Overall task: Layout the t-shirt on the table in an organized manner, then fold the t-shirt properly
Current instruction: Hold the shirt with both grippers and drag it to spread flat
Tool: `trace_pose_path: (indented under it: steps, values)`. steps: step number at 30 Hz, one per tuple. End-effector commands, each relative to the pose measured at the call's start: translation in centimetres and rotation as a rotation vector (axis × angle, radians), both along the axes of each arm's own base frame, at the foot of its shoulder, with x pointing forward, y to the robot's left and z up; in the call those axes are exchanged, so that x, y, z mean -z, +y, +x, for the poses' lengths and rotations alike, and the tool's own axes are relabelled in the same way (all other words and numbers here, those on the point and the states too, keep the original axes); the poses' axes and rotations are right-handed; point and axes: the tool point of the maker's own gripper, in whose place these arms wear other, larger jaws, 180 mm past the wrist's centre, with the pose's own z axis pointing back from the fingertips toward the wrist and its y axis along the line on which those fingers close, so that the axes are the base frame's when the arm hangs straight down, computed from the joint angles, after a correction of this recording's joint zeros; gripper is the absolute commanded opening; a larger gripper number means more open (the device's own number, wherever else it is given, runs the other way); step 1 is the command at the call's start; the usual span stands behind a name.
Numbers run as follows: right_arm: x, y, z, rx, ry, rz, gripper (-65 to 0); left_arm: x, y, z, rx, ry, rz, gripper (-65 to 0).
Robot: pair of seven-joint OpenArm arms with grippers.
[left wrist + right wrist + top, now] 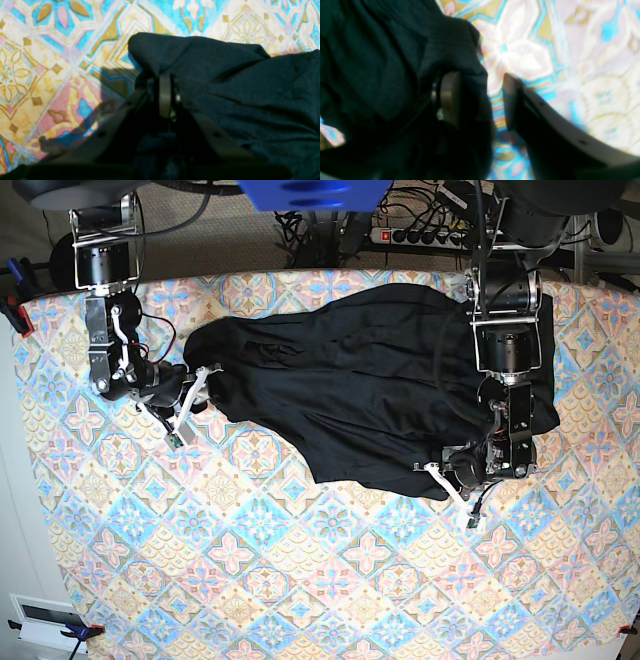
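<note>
Lying in the upper middle of the table (330, 580), the soft, light t-shirt (350, 395) should be taken at its edges; left gripper (165, 82) pinches it, right gripper (480, 100) is spread.

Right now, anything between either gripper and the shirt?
Nothing visible. The left gripper is shut on a bunched edge of the t-shirt. The right gripper stands open at the shirt's other end, black fabric draped over one finger, the other over bare table.
</note>
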Motion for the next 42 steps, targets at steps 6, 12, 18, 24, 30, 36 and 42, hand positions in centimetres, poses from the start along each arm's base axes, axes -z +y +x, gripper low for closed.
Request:
trace_pose_path:
  steps: [6, 12, 18, 24, 30, 36, 42]
  values:
    - [-3.0, -0.1, 3.0, -0.064, -0.099, -0.011, -61.2, -2.2, 0.0, 1.6, -0.001, -0.065, -0.008, -64.8]
    - [-4.6, 0.3, 3.5, -0.046, -0.161, 0.042, -64.8, -2.2, 0.0, 1.7, -0.001, -0.065, -0.009, -64.8]
    - [-6.6, -1.9, 2.3, 0.052, -0.216, 0.106, -65.0, -2.3, 0.0, 1.7, -0.005, -0.069, -0.016, -64.8]
    - [-8.8, -5.8, 1.2, 0.151, -0.278, 0.063, -65.0, -3.6, -0.4, 2.2, 0.002, -0.109, -0.016, -64.8]
    - [-9.3, -7.9, 0.2, 0.193, -0.275, 0.023, -65.0, -5.2, -1.9, 2.4, 0.028, -0.163, -0.02, -64.3]
    - [-8.2, -5.8, -0.4, 0.128, -0.229, 0.026, -60.4, -5.0, -2.5, 2.1, 0.037, -0.129, -0.03, -61.3]
    - [-8.3, -1.0, 0.6, -0.015, -0.235, 0.052, -46.2, -8.4, -2.4, 3.3, 0.042, -0.221, -0.014, -46.6]
